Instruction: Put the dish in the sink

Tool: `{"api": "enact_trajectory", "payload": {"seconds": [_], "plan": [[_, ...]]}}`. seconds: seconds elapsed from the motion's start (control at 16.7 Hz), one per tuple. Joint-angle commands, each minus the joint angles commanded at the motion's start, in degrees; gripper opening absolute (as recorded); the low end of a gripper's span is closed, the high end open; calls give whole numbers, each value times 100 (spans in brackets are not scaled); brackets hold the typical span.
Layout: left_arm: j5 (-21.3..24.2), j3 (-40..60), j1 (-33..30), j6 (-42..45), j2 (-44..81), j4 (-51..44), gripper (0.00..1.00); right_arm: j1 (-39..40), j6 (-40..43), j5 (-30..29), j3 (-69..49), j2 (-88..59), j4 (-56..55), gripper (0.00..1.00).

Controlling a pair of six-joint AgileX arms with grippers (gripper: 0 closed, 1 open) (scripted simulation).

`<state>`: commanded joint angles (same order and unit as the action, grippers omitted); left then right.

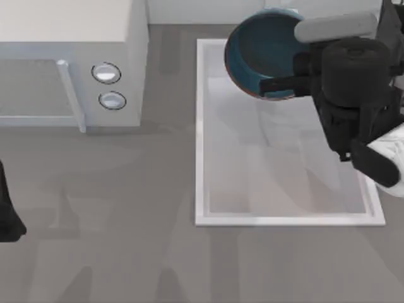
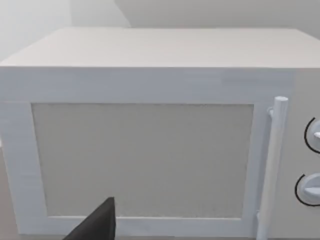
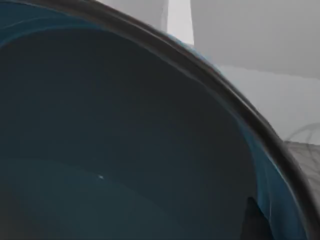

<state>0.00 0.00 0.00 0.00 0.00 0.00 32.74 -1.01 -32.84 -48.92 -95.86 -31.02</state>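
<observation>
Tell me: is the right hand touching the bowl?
Touching. In the top view the right hand has its dark fingers clamped over the bowl rim, holding it above the sink far end.

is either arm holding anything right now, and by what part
The right gripper holds the dish by its rim, on the edge nearest the arm, above the sink's far end. The left arm is parked, holding nothing.

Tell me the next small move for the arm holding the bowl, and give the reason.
Probably bring the bowl a little nearer the middle of the sink and lower it before letting go. The right gripper grips the bowl's rim, and in the top view the bowl overlaps the sink's far rim by the faucet, so a release here might land on the rim. The left gripper is parked at the table's left edge.
</observation>
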Motion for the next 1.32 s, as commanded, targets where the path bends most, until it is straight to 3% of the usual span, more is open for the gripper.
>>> {"api": "enact_trajectory", "payload": {"seconds": [0.36,0.84,1.08,1.32], "plan": [[0,0,0,0,0,0,100,421,-14,-554,772,372,-1815,0],[0,0,0,0,0,0,100,427,-21,-582,826,303,-2015,0],[0,0,0,0,0,0,100,447,-16,-638,924,-527,-2893,0],[0,0,0,0,0,0,100,464,-3,-670,1133,-1887,-4596,0]]}}
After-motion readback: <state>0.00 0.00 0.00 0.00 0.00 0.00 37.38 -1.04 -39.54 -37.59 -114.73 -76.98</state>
